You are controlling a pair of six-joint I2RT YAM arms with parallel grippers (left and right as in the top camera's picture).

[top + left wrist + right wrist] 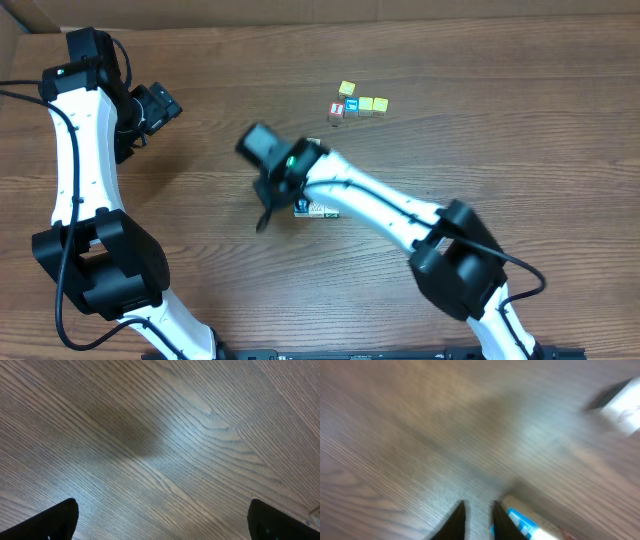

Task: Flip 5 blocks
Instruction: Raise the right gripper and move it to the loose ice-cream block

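Observation:
A few small blocks (316,210) lie side by side mid-table, partly under my right arm. A blurred blue-and-white block (522,520) lies just right of my right gripper's fingers. Another pale block (622,402) sits further off at the upper right. My right gripper (476,519) points down at the wood just left of the row, its jaws a narrow gap apart with only table between them; from above, the right gripper (265,217) is a dark blur. My left gripper (162,520) hangs wide open over bare wood at the far left (155,108).
A cluster of cubes sits at the back: a yellow one (346,89), a red-topped one (337,109), a blue-topped one (351,105) and two more yellow ones (372,104). A pale edge of another cube (313,143) peeks from behind my right wrist.

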